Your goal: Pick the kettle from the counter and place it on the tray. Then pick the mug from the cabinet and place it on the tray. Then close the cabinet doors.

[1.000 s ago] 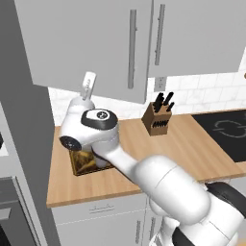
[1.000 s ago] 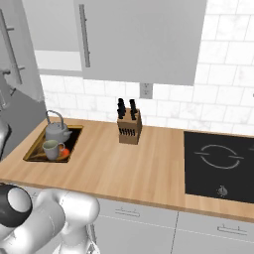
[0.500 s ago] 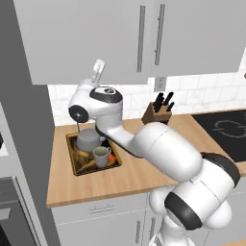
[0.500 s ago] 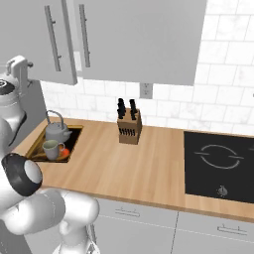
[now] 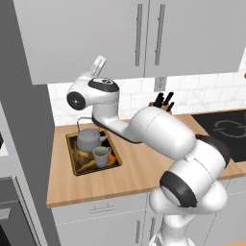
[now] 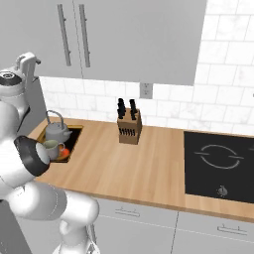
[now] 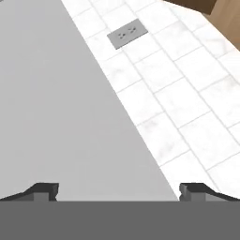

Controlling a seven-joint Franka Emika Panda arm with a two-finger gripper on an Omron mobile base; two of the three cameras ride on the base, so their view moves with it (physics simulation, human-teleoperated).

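- The tray is set at the left end of the bench, so both things can be carried together on it.
- The kettle is stood upright at the back of the tray, where it was meant to be put.
- The mug is stood upright just in front of the kettle, also on the tray, near the orange spot.
- The hand is held up high, just in front of the cabinet and above the tray. Its fingers are spread wide and nothing is held between them.
- In the hand view, the grey front of the cabinet and the white wall tiles are seen, so the hand is pointed towards the wall.
- The doors look shut, with the two bar handles side by side, so the task seems to be almost done or done.
- The knife block is left further right, out of the way.
- The stovetop is at the far right and is not needed.
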